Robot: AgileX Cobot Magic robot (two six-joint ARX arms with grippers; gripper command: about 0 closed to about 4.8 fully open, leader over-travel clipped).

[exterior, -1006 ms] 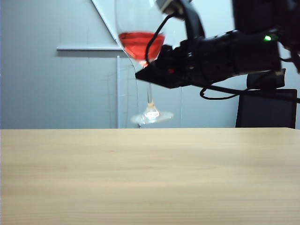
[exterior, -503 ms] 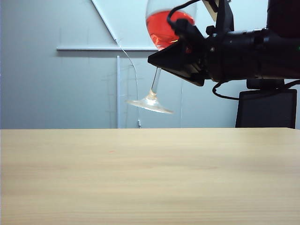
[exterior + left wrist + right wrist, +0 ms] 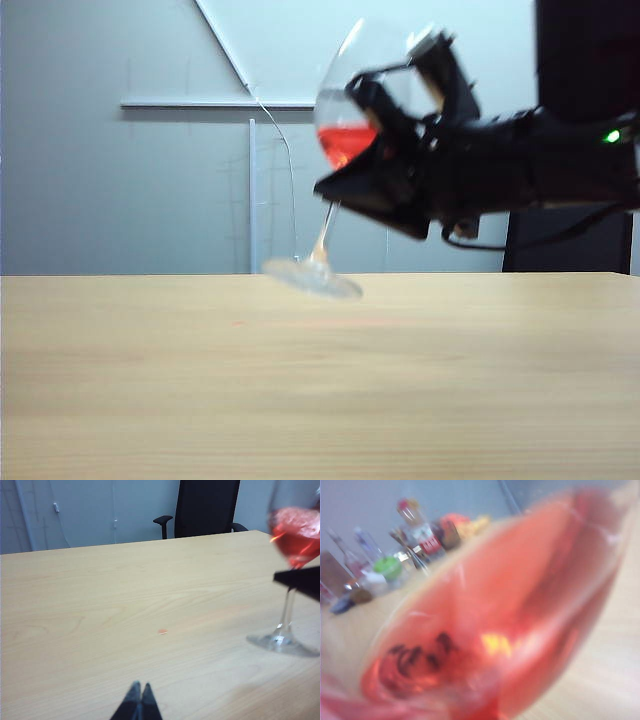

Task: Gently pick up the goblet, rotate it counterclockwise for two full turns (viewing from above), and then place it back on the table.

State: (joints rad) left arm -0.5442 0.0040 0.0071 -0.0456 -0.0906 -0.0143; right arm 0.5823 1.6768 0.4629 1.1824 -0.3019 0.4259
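Note:
The goblet (image 3: 343, 138) is a clear wine glass with red liquid in its bowl. It hangs tilted, its bowl leaning right and its round foot (image 3: 312, 277) low, close above the tan table (image 3: 320, 390). My right gripper (image 3: 345, 192) reaches in from the right and is shut on the goblet where stem meets bowl. In the right wrist view the red bowl (image 3: 510, 620) fills the picture and hides the jaws. The left wrist view shows the goblet (image 3: 287, 612) far off to one side. My left gripper (image 3: 139, 687) stays shut and empty, low over the table (image 3: 100, 605).
A black office chair (image 3: 205, 507) stands behind the table's far edge. Several bottles and jars (image 3: 415, 530) crowd one end of the table in the right wrist view. A small reddish spot (image 3: 162, 631) marks the wood.
The right gripper has rolled and sunk with the goblet. The glass went from upright to tilted, and its foot sank slightly closer to the table.

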